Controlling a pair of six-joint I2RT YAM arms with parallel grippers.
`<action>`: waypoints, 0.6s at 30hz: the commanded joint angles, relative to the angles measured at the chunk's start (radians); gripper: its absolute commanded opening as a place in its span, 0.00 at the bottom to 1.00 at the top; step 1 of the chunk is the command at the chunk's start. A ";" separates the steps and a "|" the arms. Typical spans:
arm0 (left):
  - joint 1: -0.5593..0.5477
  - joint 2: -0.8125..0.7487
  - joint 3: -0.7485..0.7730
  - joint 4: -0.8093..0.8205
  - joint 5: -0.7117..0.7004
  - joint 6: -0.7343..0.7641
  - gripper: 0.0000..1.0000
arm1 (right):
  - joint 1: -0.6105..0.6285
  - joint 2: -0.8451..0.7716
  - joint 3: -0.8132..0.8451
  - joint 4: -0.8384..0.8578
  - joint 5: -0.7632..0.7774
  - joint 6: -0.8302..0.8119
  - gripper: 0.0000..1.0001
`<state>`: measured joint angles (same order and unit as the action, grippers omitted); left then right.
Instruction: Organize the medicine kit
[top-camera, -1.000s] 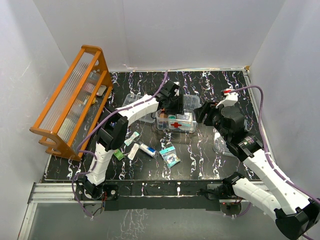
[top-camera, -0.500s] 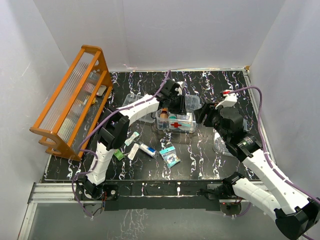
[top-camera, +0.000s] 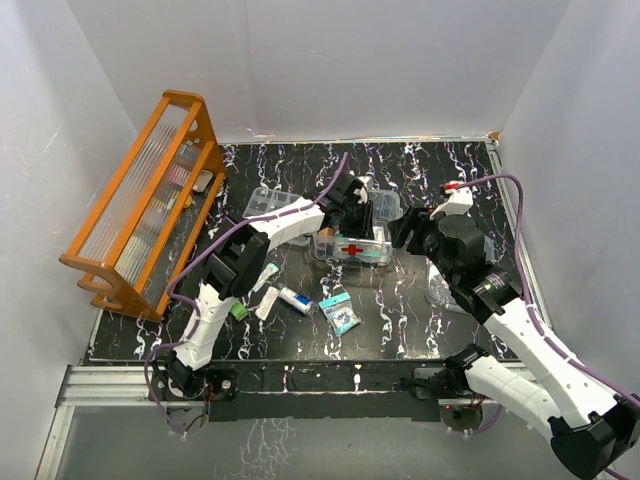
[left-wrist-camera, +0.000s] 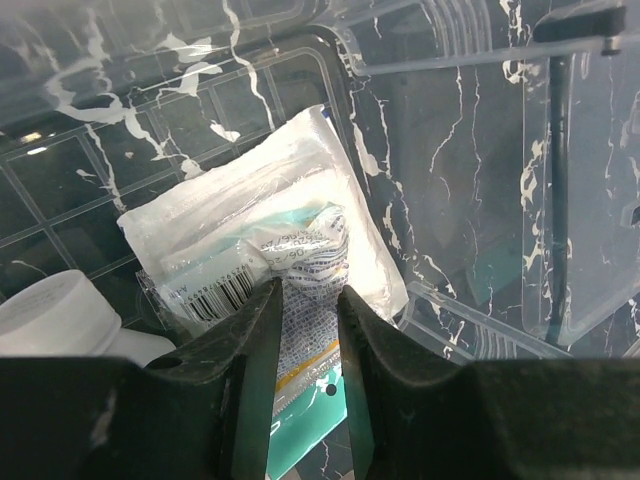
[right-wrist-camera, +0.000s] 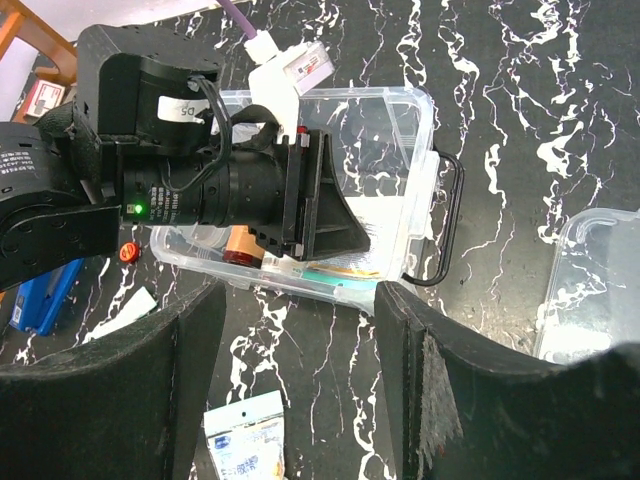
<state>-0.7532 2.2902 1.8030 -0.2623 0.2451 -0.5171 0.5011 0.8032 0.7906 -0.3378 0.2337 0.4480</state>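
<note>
A: Where does the medicine kit (top-camera: 352, 250) stand?
B: Mid surface (top-camera: 400, 300), open-topped; the right tool (right-wrist-camera: 300, 300) hovers by its end, jaws apart
A: And the left tool (left-wrist-camera: 308, 290)?
B: Inside it, clamped on a sachet (left-wrist-camera: 310, 255); a lift could drag the gauze pack (left-wrist-camera: 250, 200) along

White walls (top-camera: 300, 60) on three sides; black white-veined tabletop (top-camera: 450, 170); orange wooden rack (top-camera: 150, 200) at left edge.

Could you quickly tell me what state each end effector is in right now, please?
Left end effector: closed on a printed sachet.
Right end effector: open, holding nothing.
</note>
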 joint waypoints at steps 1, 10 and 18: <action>-0.022 -0.040 -0.056 -0.016 0.036 0.023 0.28 | -0.003 -0.011 0.002 0.046 0.019 0.011 0.60; -0.023 -0.044 0.046 -0.096 0.046 0.129 0.32 | -0.003 -0.015 0.018 0.033 0.020 0.017 0.59; -0.022 -0.137 0.168 -0.198 0.012 0.203 0.38 | -0.003 -0.002 0.065 -0.073 -0.002 0.031 0.61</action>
<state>-0.7700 2.2799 1.8996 -0.3710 0.2676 -0.3763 0.5011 0.8032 0.7948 -0.3737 0.2466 0.4706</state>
